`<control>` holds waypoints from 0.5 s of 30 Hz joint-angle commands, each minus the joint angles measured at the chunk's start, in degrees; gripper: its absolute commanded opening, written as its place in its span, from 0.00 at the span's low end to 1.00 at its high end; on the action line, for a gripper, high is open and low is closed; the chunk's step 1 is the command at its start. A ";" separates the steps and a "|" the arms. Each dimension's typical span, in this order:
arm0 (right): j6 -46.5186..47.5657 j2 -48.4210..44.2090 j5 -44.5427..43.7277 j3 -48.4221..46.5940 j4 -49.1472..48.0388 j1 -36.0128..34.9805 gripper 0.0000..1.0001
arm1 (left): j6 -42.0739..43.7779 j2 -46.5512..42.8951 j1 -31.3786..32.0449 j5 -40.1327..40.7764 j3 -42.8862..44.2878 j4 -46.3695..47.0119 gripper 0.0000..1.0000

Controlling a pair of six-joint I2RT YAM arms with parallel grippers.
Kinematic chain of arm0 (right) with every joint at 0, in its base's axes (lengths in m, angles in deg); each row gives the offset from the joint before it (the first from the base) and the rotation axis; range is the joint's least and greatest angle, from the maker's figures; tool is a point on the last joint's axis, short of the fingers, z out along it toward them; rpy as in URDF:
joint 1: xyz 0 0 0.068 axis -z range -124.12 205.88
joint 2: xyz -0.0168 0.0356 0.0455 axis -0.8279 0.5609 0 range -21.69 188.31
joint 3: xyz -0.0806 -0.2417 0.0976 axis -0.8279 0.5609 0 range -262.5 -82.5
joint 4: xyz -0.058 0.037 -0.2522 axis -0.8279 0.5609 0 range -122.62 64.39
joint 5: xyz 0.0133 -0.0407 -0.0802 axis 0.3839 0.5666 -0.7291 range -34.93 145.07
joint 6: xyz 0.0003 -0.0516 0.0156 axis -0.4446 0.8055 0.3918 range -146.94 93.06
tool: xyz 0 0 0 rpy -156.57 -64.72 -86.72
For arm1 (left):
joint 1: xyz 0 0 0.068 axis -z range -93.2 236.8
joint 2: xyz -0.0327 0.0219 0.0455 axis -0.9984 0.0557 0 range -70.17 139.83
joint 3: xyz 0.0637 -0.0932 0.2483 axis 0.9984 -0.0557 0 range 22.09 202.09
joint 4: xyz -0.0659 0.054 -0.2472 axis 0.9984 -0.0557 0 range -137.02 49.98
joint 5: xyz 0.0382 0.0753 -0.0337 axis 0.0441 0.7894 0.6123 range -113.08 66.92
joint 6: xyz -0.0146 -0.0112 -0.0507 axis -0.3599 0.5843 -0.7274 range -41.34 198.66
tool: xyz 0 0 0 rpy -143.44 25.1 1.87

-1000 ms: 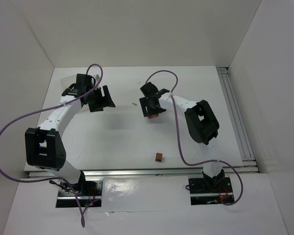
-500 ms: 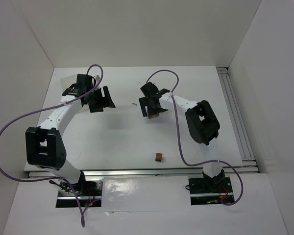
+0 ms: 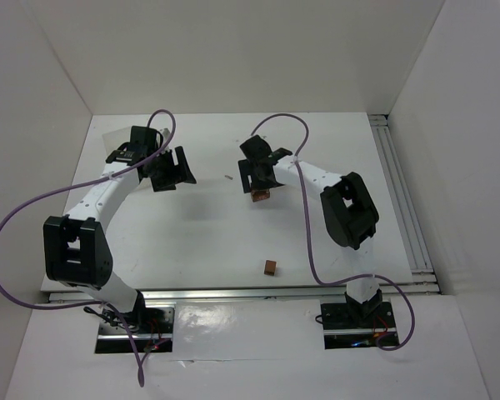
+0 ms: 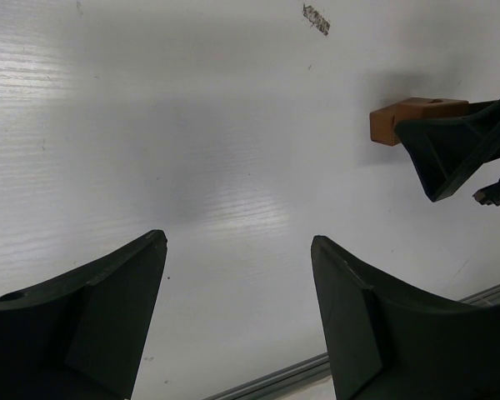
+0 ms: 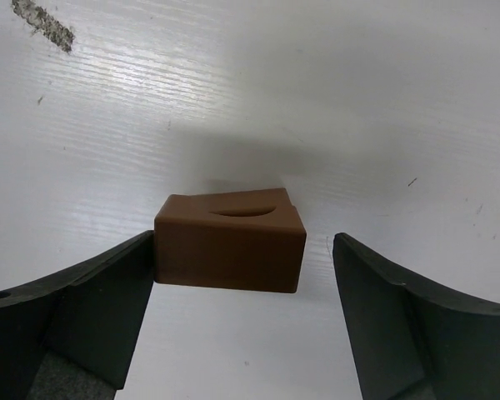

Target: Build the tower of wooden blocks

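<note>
While reddish-brown wood block [image 5: 231,242] sits inside wide right pincer [image 5: 243,240], notched top, left pincer [image 4: 237,240] wide, empty

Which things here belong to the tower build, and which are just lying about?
Job: block inside the open right gripper; loose block near the front edge.
Not part of the job: dark scuff mark on the table top; left gripper, open and empty.

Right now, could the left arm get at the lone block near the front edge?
Probably yes: the left gripper is open and empty, and nothing stands between it and the lone block.
</note>
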 commanded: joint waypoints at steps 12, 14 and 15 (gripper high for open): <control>-2.13 -3.21 -1.85 -2.23 -1.44 0.31 0.65 | 0.28 -0.37 -0.36 -0.90 2.13 0.21 0.82; -2.13 -3.21 -1.85 -2.23 -1.44 0.31 0.59 | 0.28 -0.37 -0.36 -0.90 2.13 0.21 0.82; -2.13 -3.73 -1.85 -2.23 -1.44 0.31 0.56 | 0.28 -0.37 -0.36 -0.90 2.13 0.21 0.82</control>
